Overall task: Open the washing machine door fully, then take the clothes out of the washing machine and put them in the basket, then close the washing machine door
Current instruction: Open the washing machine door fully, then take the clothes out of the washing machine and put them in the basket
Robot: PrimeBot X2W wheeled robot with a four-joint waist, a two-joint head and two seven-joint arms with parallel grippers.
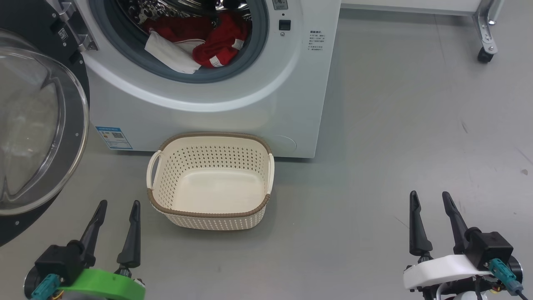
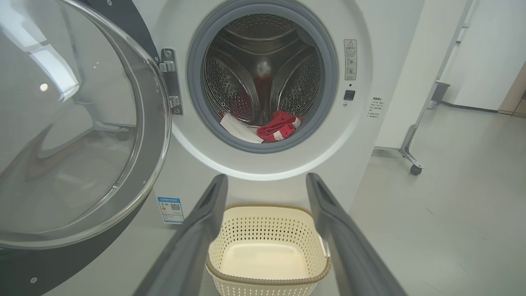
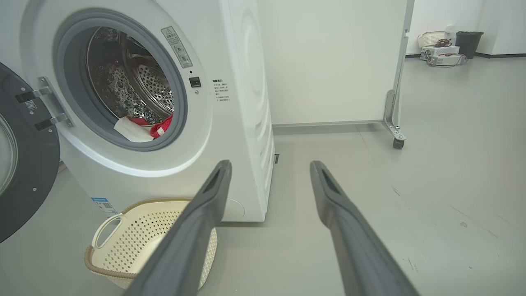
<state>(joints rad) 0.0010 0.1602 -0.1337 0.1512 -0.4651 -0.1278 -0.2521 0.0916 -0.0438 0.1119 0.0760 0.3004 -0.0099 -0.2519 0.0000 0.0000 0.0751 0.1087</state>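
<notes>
The clothes (image 1: 200, 46) lie in a heap at the front bottom of the drum, resting on the grey gasket; the heap's long axis runs across the mouth. They are ahead of and above both grippers. The left gripper (image 1: 118, 203) is nearer and roughly in line; the right gripper (image 1: 429, 193) is well off to the side. Both have jaws wide and hold nothing. The basket (image 1: 208, 215) stands empty against the washer (image 1: 266, 116), below the mouth, between grippers and drum. The door (image 1: 41, 125) hangs open, close beside the left arm's likely path.

You have open room over the basket (image 1: 210, 135) into the washer (image 1: 250, 116); the swung-out door (image 1: 37, 125) crowds your left; bare floor (image 1: 395, 146) lies right.
</notes>
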